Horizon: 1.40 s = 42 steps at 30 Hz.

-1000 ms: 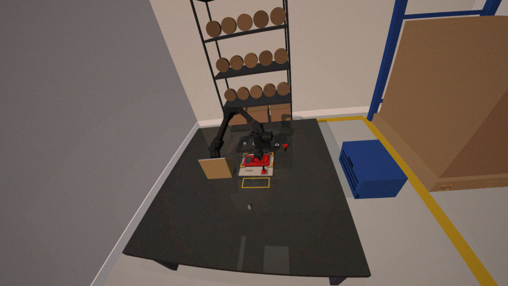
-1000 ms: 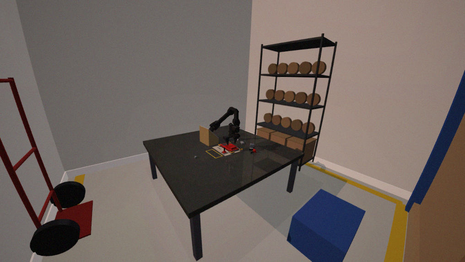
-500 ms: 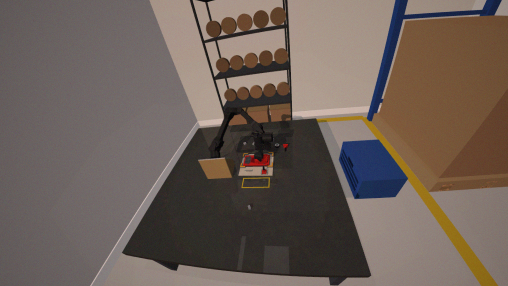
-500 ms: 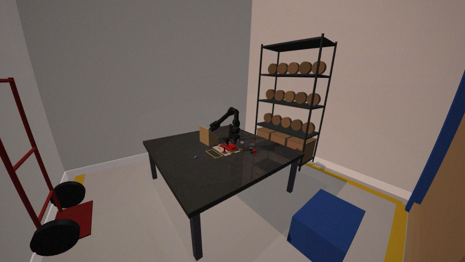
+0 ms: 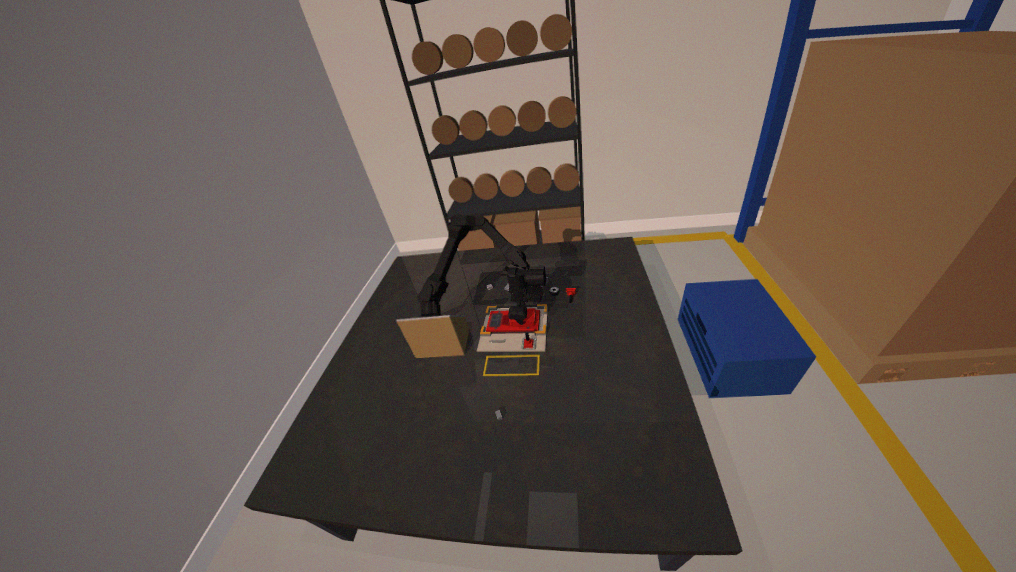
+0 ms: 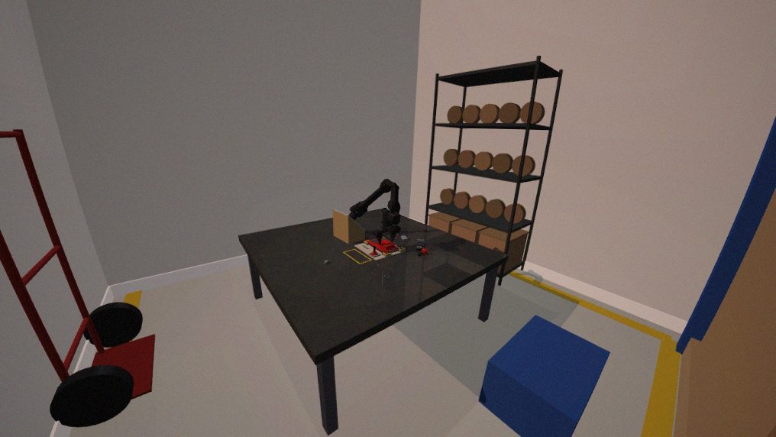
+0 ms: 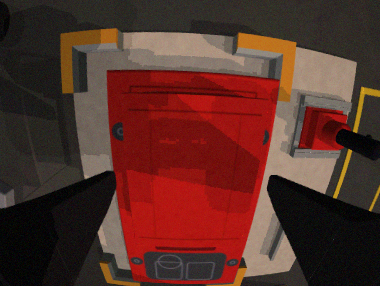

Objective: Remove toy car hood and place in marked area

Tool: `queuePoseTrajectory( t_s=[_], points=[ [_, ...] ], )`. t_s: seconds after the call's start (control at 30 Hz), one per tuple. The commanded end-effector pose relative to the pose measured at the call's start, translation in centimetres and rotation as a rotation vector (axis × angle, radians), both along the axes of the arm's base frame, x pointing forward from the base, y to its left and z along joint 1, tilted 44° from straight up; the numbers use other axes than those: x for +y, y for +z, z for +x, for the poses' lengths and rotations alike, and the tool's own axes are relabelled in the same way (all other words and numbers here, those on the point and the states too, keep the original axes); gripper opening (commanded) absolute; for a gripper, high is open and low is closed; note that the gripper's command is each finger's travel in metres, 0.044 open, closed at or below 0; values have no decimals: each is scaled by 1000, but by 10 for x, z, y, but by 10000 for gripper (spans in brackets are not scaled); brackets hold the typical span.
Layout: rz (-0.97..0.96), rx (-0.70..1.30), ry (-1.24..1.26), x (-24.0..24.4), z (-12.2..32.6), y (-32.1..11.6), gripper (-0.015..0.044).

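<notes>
The jaws [image 5: 518,321] [image 6: 386,238] are spread wide with nothing gripped, one finger on either side of the toy car [image 7: 185,200] [image 5: 508,323] [image 6: 382,249], and here the red top is framed between them. The hood is judged to be part of that red top, un-lifted; its exact edge cannot be made out with confidence. The car is seated on a pale board [image 7: 320,107] [image 5: 497,346] [image 6: 362,256], between orange corner brackets [image 7: 287,65] [image 5: 543,308] [image 6: 402,249]. If the jaws are closed too low, the whole car may be pinched and lifted; if too high, the hood may slip out. Should the approach be off-centre, the car could be shoved against a bracket. Just beside it on the board, a red piece with a black stem [image 7: 320,130] [image 5: 528,343] [image 6: 373,252] is standing, and it could be clipped by a low sideways carry. Beyond, on the table [image 5: 568,440] [image 6: 325,303], the yellow-outlined marked area [image 5: 511,375] [image 6: 363,262] [image 7: 343,175] is waiting; with a skewed release, its line might be overlapped.
</notes>
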<state>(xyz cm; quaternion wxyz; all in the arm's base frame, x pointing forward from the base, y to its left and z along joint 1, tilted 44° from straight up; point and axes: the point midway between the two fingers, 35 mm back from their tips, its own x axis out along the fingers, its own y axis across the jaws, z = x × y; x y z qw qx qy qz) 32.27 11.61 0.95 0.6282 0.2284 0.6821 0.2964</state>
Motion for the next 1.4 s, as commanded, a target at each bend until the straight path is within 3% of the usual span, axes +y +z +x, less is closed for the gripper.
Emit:
queuePoseTrajectory(
  t_s=[0.0,0.57,0.7,1.0,1.37],
  points=[
    [4,4,-2,2,-1,-1,440],
    [5,4,-2,8,-2,-7,440],
    [0,0,0,6,-1,-6,335],
    [0,0,0,6,-1,-6,275],
    [0,0,0,2,0,-2,0]
  ],
)
